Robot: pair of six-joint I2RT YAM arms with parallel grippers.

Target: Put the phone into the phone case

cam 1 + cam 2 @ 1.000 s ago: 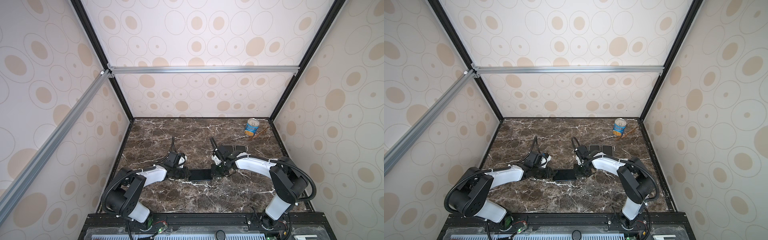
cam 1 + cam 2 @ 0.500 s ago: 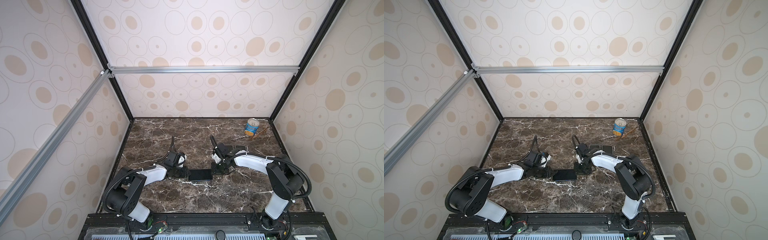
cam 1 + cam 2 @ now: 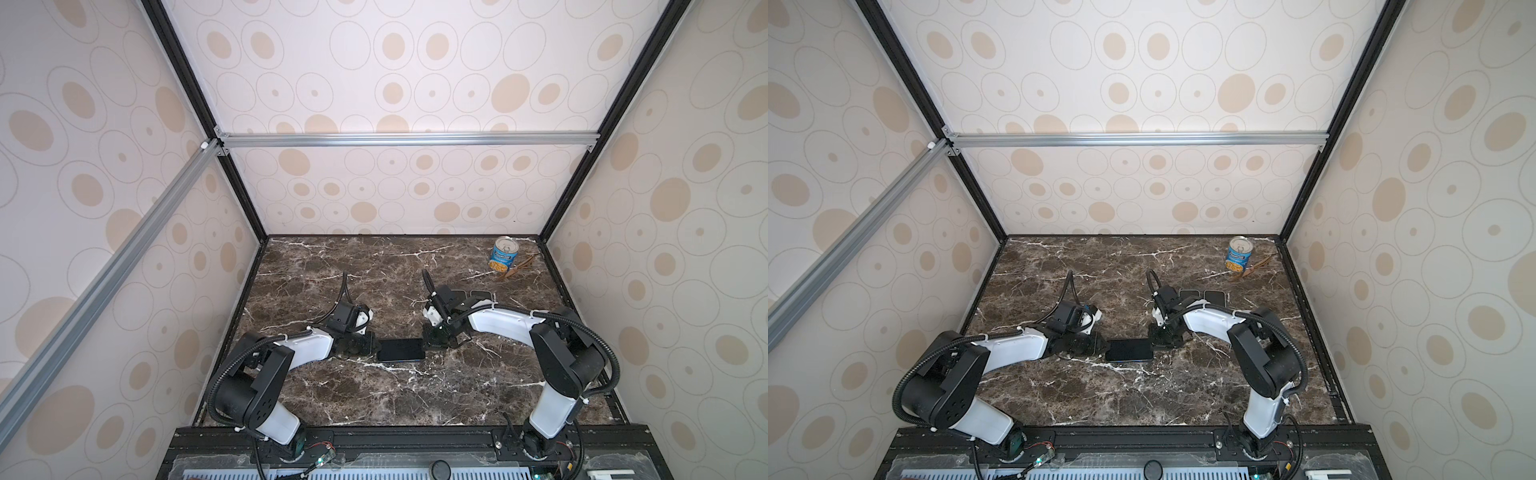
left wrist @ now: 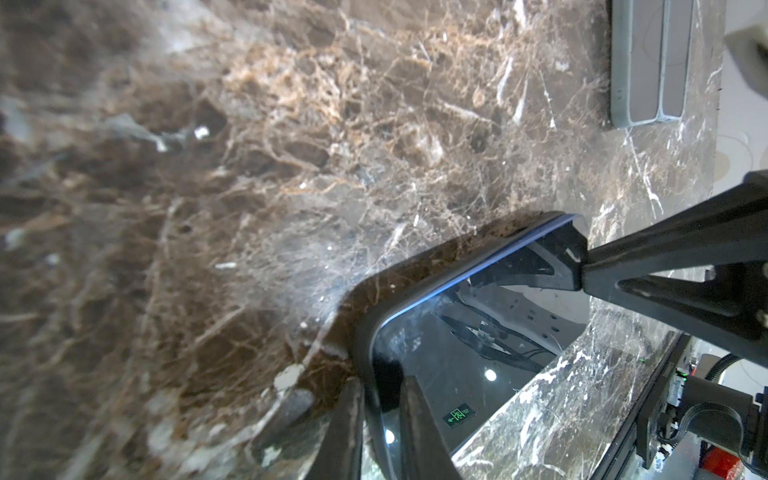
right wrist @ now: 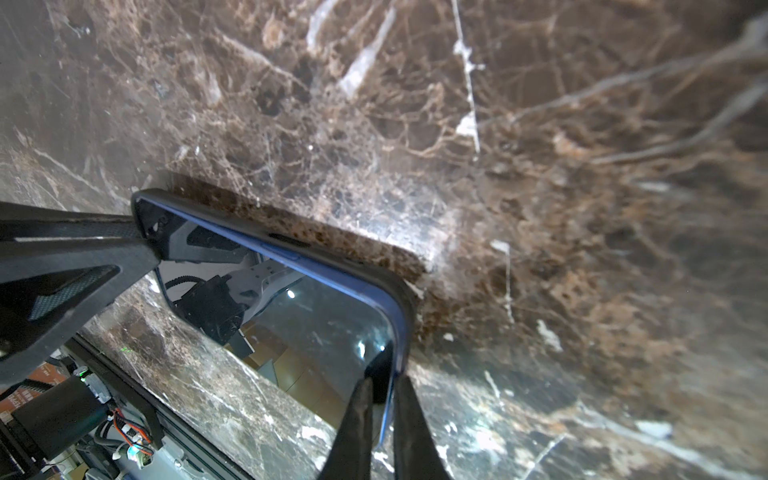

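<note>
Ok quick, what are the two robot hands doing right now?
Left gripper: closed on one end of the phone.
Right gripper: closed on the phone's other end.

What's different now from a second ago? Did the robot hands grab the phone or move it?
Both grippers squeezed in a little tighter. The left gripper and the right gripper now pinch opposite ends of the phone, which sits in its phone case. The right arm shifted only slightly. The phone stayed in its spot on the table, and the can at the back did not move.
</note>
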